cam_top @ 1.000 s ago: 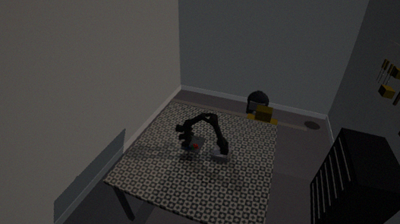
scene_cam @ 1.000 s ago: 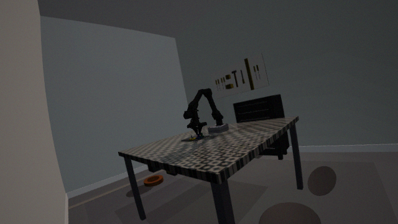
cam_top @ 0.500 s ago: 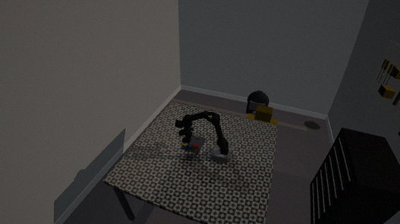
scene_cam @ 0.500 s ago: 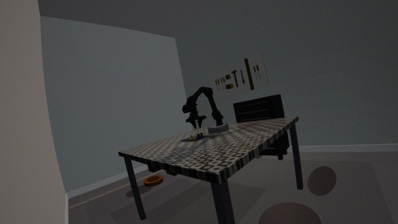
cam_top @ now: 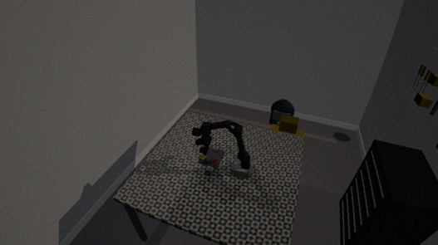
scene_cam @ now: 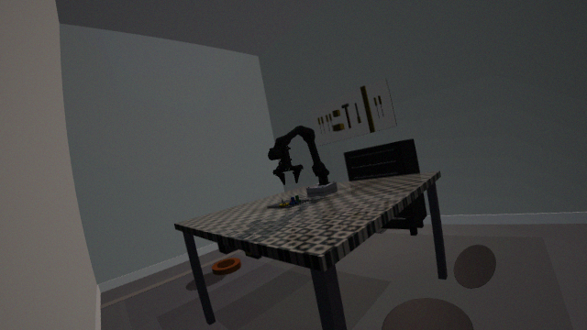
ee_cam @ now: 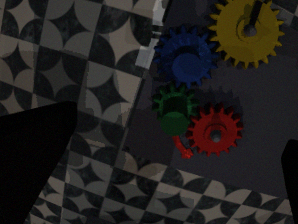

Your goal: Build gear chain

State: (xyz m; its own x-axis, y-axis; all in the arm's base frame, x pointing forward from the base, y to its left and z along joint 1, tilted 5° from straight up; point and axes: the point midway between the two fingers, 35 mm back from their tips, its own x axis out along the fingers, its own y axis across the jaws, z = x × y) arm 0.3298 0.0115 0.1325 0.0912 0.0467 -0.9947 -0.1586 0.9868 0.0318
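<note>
My gripper (scene_cam: 290,183) stands wide open and empty above the grey board (cam_top: 217,154) (ee_cam: 260,100). The blue gear (cam_top: 206,161) (scene_cam: 293,201) (ee_cam: 186,56) and green gear (cam_top: 211,161) (scene_cam: 297,199) (ee_cam: 175,107) appear to bridge the red gear (cam_top: 214,160) (ee_cam: 215,131) and yellow gear (cam_top: 202,157) (scene_cam: 283,204) (ee_cam: 247,31). I judge this the backing-away step; next, check seating, then retreat.

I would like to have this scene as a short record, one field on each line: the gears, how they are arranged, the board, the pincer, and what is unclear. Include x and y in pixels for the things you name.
gears: red gear (ee_cam: 225,141), green gear (ee_cam: 188,104), blue gear (ee_cam: 171,56), yellow gear (ee_cam: 270,36)
order: green beside red, blue between green and yellow
board: grey board (ee_cam: 260,105), under all four gears
marking: red arrow (ee_cam: 183,148) beside red gear
pincer: open (scene_cam: 290,182), raised above board, holding nothing
unclear: whether the green and blue gears sit fully flat
</note>
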